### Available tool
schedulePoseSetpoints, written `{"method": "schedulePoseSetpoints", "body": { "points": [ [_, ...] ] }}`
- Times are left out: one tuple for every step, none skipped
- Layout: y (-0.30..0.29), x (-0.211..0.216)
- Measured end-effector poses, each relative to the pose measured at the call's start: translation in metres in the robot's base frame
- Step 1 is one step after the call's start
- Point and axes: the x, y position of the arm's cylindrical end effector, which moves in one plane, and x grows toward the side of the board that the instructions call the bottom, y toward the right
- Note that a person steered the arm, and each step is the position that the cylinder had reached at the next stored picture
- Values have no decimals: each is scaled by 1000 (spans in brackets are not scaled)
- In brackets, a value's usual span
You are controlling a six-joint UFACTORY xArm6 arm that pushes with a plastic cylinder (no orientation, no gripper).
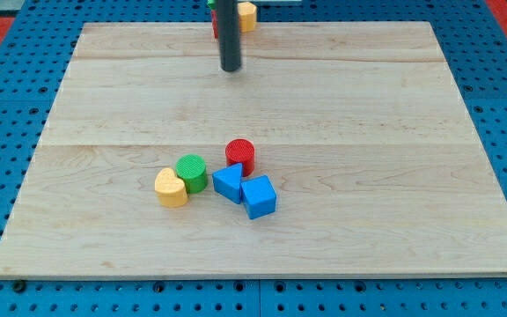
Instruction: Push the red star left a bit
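Observation:
My tip [231, 68] is near the view's top edge of the wooden board [394, 114], left of centre. Right behind the rod, a red block [215, 25] shows only as a sliver on the rod's left side; its shape is hidden. A yellow block [248, 15] sits on the rod's right side at the board's top edge. A small bit of green [211, 3] shows above the red block. The tip is just below these blocks in the view; I cannot tell whether it touches them.
A cluster lies below the board's centre: a red cylinder [240, 156], a green cylinder [191, 173], a yellow heart [171, 187], a blue wedge-shaped block [228, 182] and a blue cube [258, 196]. Blue pegboard surrounds the board.

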Motion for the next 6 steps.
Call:
{"method": "schedulePoseSetpoints", "body": {
  "points": [
    [-70, -60],
    [-83, -121],
    [-66, -120],
    [8, -83],
    [73, -19],
    [158, -84]
  ]
}}
